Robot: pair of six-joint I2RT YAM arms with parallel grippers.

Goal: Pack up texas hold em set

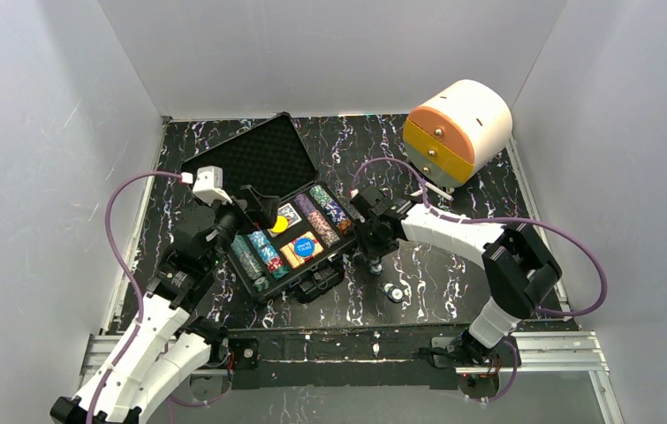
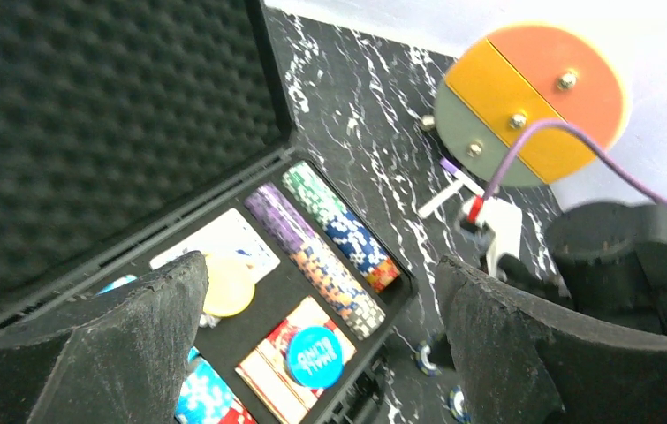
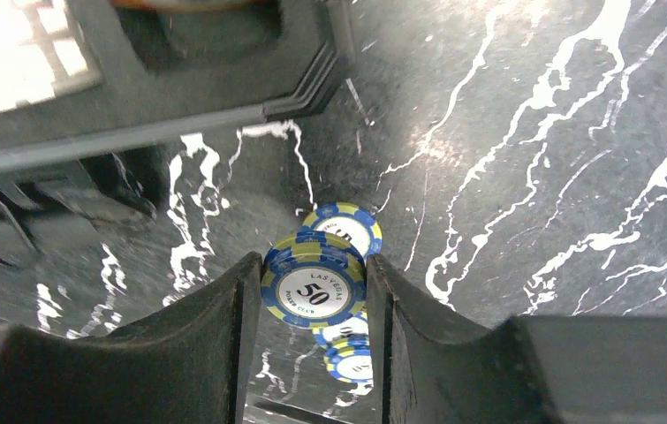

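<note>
Open case [image 1: 259, 155] lies mid-bench [image 1: 347, 132], lid tilted back; chip rows [image 2: 329, 238], cards [image 2: 232, 240] and buttons [image 2: 314, 346] sit in its foam. Left hand [image 2: 321, 263] hovers above it, fingers spread wide, grasping nothing. Right hand [image 3: 314, 263], beside the case's front corner, clenches a blue chip [image 3: 314, 296] above loose chips [image 3: 347, 228].

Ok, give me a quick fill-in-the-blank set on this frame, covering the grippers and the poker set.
The right gripper is shut on a blue chip marked ____.
The left gripper hangs ____ above the case.
The yellow button lies ____ the case.
Loose chips lie on the ____, outside the case.
Missing: 50; open; inside; table.
</note>
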